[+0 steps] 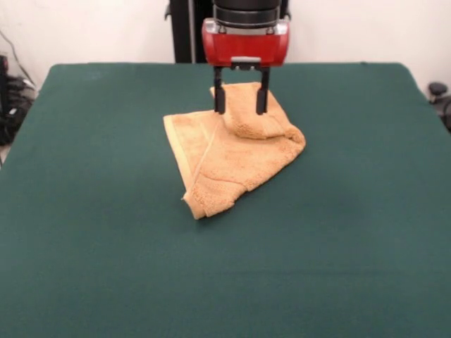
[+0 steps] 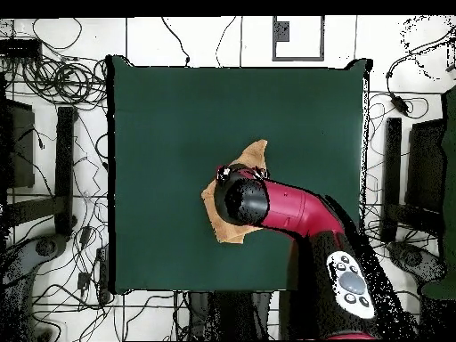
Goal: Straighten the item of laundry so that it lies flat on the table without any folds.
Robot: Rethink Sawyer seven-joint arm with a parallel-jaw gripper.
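Overhead view: arm [image 2: 294, 209] hides most of crumpled towel [image 2: 254, 156].

Open green table [image 1: 352, 232] was left on every side of the rumpled towel [image 1: 225, 158]; the spread fingers of the gripper [image 1: 241, 109] were in the air above it; the towel was largely covered from above by the arm [image 2: 294, 209]

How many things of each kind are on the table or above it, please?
Towel: 1, tan-orange, crumpled with folds
Gripper: 1, open, fingers in the air above the towel
Table: 1, dark green
Total: 3
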